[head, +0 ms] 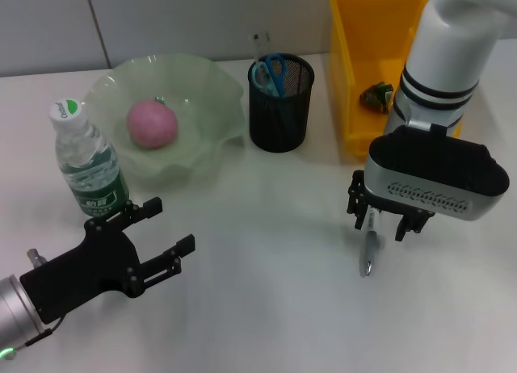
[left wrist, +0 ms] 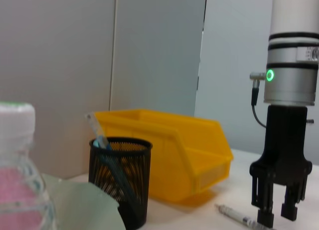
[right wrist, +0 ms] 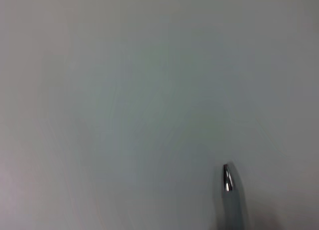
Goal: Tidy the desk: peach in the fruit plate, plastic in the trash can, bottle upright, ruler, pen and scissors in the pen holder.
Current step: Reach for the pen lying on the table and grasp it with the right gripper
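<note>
On the white worktop [head: 266, 308], toward the robot's right, the right claw [head: 380, 220] points straight down over a silver pen [head: 368, 248] that lies flat, its black fingers standing on either side of the pen's upper barrel with the jaws parted and not clamped; the left wrist view shows the fingertips down close to the surface with the pen [left wrist: 239, 217] running between them, and the right wrist view shows only the pen's metal tip [right wrist: 228, 177] against the bare surface. At the near left, the left claw [head: 166, 236] hangs low with its fingers spread wide and nothing between them, just in front of an upright water bottle [head: 87, 165] with a green label and white cap. Behind the bottle sits a pale green fruit plate [head: 218, 90] with a wavy rim, holding a pink peach [head: 152, 123]. Just beside it on the right stands a black mesh pen holder [head: 279, 115] containing blue-handled scissors [head: 269, 71] and a clear ruler [head: 257, 46]. Further right is a yellow bin [head: 347, 66] serving as the trash can, with a crumpled plastic wrapper [head: 376, 96] inside.
</note>
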Controlling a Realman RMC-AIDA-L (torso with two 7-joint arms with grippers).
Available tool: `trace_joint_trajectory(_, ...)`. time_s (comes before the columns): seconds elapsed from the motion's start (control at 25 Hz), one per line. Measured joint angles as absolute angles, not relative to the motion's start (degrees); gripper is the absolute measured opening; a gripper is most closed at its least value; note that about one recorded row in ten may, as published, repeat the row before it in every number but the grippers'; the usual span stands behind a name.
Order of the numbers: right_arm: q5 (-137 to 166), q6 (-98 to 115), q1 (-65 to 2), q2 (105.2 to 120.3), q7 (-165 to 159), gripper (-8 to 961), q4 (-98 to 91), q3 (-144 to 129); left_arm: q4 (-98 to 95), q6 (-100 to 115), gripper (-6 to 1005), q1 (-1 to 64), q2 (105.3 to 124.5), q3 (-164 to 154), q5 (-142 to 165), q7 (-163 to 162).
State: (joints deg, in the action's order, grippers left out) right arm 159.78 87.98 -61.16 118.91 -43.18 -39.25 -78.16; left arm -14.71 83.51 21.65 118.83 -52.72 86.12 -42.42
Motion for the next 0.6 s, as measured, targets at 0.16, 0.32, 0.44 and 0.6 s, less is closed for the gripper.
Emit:
trace_joint_trajectory(0.16,159.9,85.6,-61.8,118.92,-43.2,644,-36.8,-78.7,-14.7,82.4,764,21.7,118.82,-53.5,86.1,-42.7)
trace_joint_trajectory(0.32,159.9,85.4,-62.0,118.97,-43.3,546,-36.3,-78.8,-14.8,82.0,764,21.8,118.82,-53.6,86.1,-42.5)
trace_joint_trajectory(0.44,159.8,85.3,-62.1,118.99,-43.3,547,-35.8,-78.8,-14.8,82.1,764,22.0,118.85,-53.6,85.9,-42.4)
trace_joint_trajectory(0.6,159.7,84.9,-62.4,119.00,-43.2,547,-35.0,-78.8,-14.8,82.3,764,22.1,118.84,-53.6,85.9,-42.4)
